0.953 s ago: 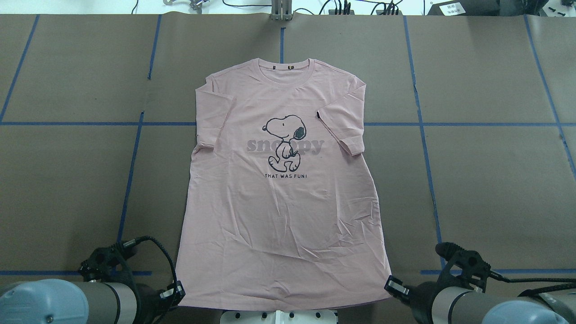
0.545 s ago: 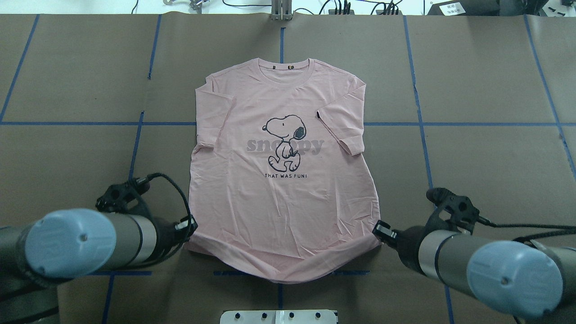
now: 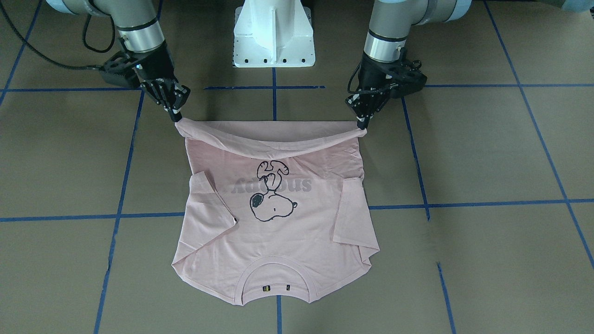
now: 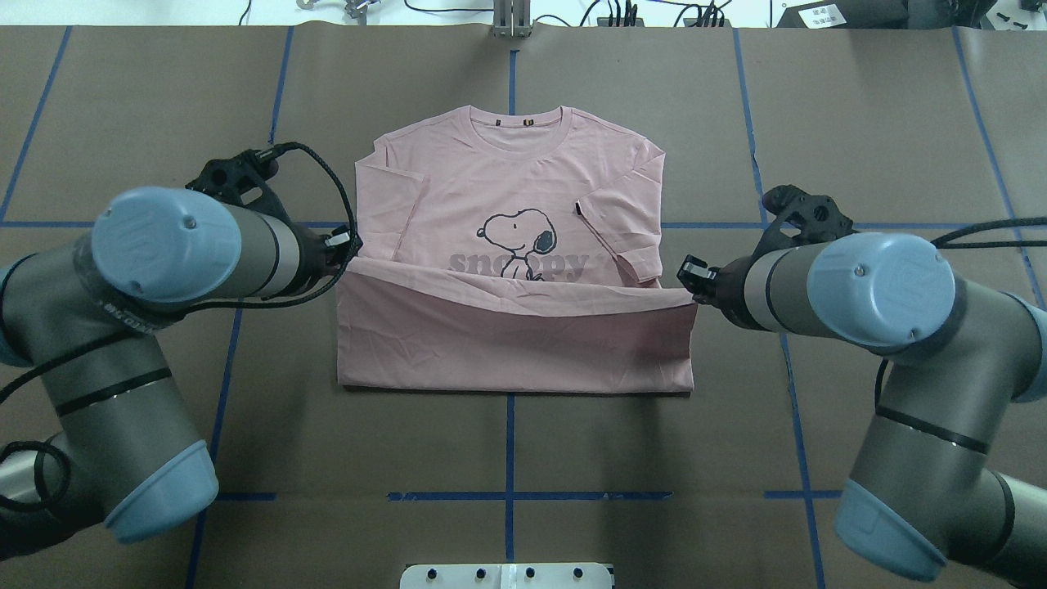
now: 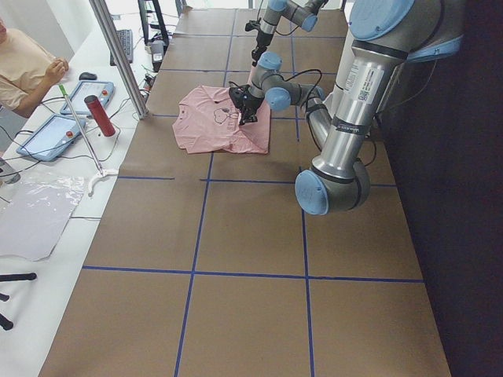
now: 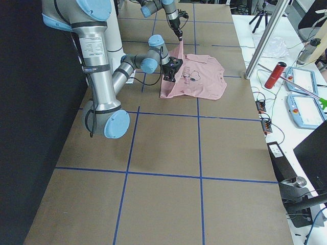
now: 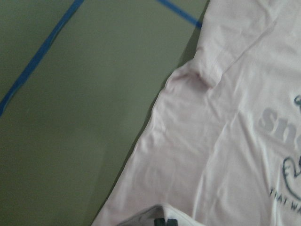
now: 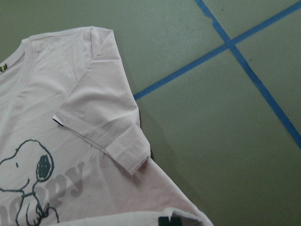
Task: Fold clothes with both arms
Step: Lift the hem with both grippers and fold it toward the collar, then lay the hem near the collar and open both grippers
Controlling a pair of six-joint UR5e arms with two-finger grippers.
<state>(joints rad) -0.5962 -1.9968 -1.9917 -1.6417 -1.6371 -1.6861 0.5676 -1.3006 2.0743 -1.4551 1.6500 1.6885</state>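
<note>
The pale pink T-shirt (image 4: 507, 176) lies front up on the brown table, collar far from the robot. Its lower part is lifted and doubled back, and the raised hem (image 4: 523, 290) crosses the dog print (image 4: 519, 237). My left gripper (image 4: 348, 250) is shut on the hem's left corner, and it shows on the right in the front-facing view (image 3: 362, 124). My right gripper (image 4: 691, 276) is shut on the other corner (image 3: 178, 118). Both hold the hem a little above the table. Each wrist view shows the shirt (image 7: 225, 141) (image 8: 70, 117) below, with pinched cloth at the bottom edge.
The white pedestal (image 3: 273, 32) stands at the table's near edge between the arms. Blue tape lines (image 4: 509, 442) grid the brown cover. Beyond the far edge are a metal post (image 5: 118, 55), a red bottle (image 5: 94, 115), tablets and a seated person (image 5: 23, 63).
Both grippers have carried the hem from the near table edge away from the robot, up and over the shirt. The lower half now doubles back and covers the small lettering.
</note>
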